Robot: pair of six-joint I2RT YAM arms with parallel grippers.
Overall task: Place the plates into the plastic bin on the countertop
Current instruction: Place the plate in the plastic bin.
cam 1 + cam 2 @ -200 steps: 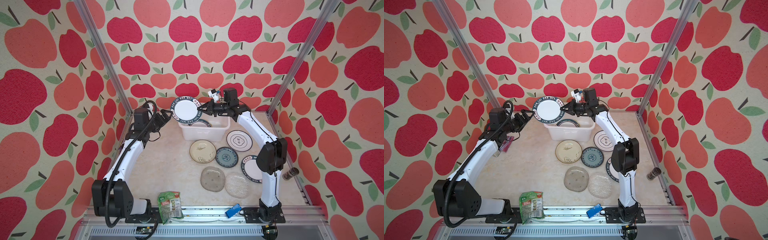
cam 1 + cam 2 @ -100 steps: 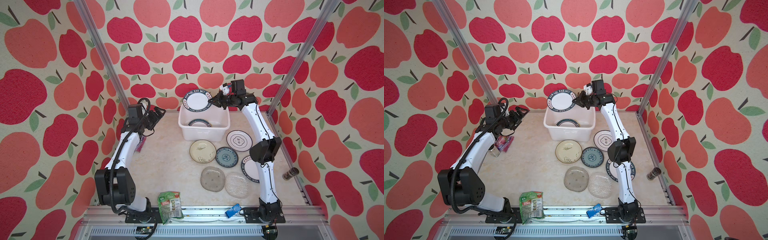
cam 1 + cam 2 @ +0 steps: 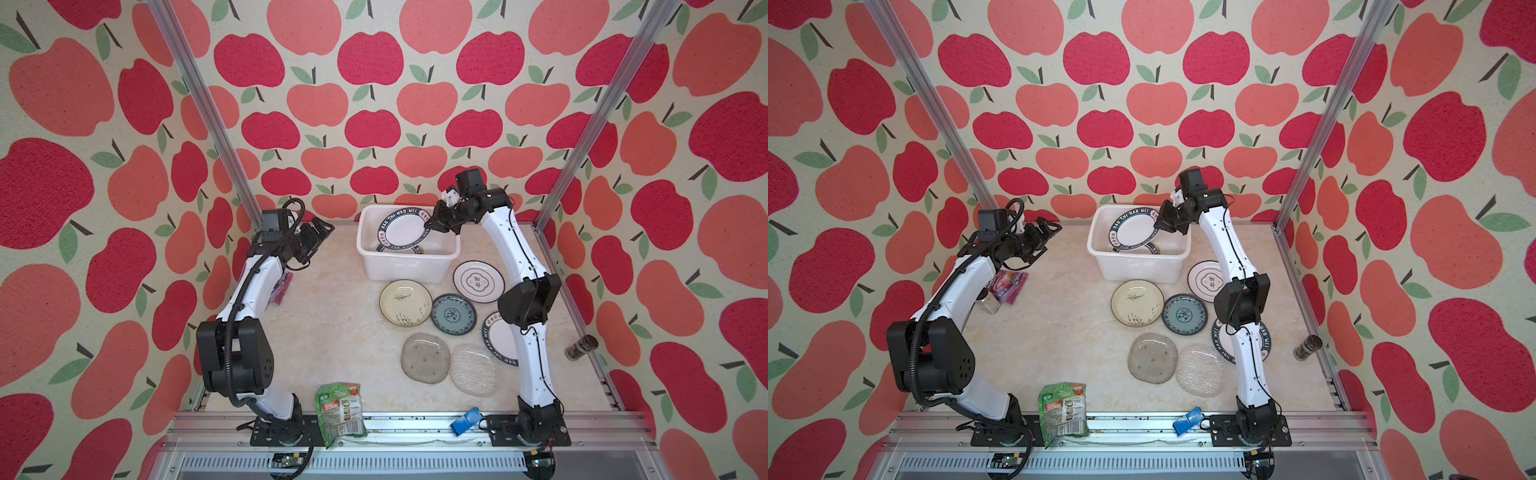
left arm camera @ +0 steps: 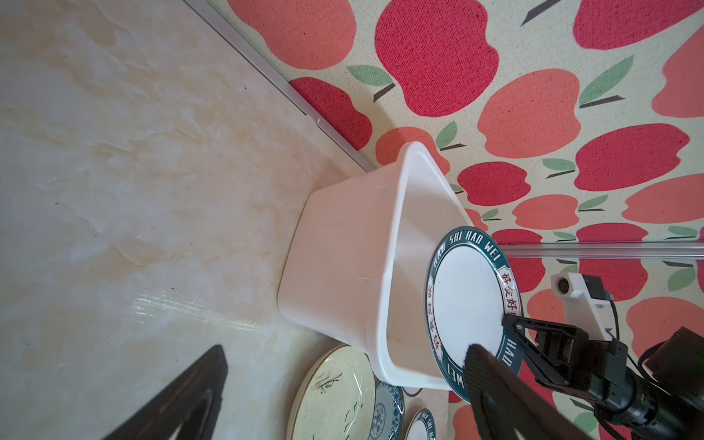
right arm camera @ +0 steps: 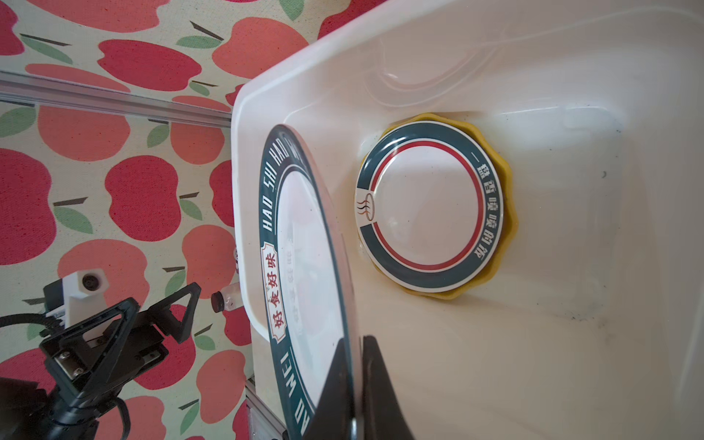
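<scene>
The right claw (image 3: 432, 224) pinches the lettered plate (image 3: 401, 227) by its rim, tilted over the plastic bin (image 3: 409, 266) at the counter's far edge — the left claw (image 3: 321, 231) gapes empty. Released at this tilt, it may strike the bin's rim or crack onto the stacked plate (image 5: 426, 205) inside.

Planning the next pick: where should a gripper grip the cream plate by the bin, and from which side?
Probably the rim of the cream plate on the robot's left side, approached from above over bare countertop: it lies flat, the blue plate touches its opposite edge, the plastic bin stands close behind.
</scene>
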